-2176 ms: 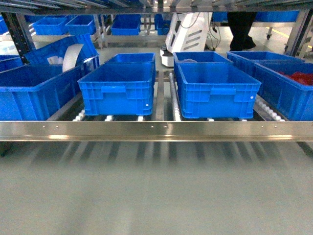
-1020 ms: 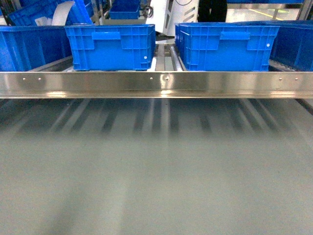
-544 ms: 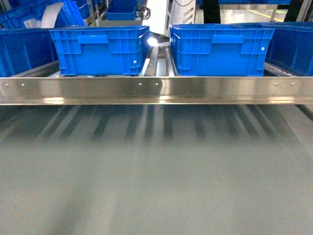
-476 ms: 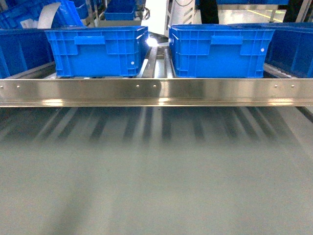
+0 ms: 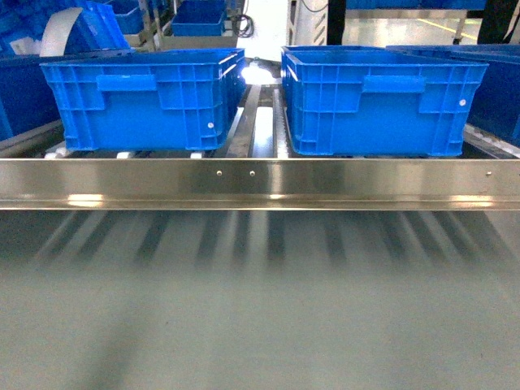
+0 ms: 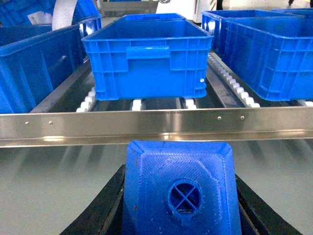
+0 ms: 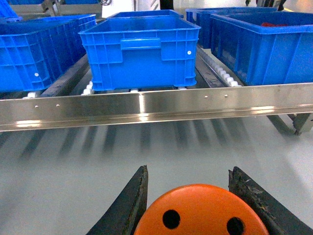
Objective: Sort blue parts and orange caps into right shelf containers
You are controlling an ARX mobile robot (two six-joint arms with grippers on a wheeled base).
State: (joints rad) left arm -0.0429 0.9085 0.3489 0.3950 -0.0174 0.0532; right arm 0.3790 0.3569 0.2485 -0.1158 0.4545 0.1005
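In the left wrist view a blue part (image 6: 181,196) with a round crossed hole fills the bottom middle. My left gripper (image 6: 180,177) is shut on it, black fingers (image 6: 115,196) against both sides. My right gripper (image 7: 189,171) is shut on an orange cap (image 7: 200,213), whose flat top shows two small holes. Ahead on the shelf stand the large blue containers: one (image 5: 138,97) left of centre and one (image 5: 374,101) right of centre in the head view. Neither gripper shows in the head view.
A polished steel rail (image 5: 260,183) runs across the shelf front, with white rollers (image 6: 88,100) under the crates. A crate (image 7: 264,44) at the far right holds red items. More blue crates (image 6: 34,68) flank the left. Grey floor (image 5: 260,309) lies below the rail.
The head view has dropped from looking into the crates to seeing them side-on, and has drawn closer; the crates look larger and the steel rail sits higher in the frame.
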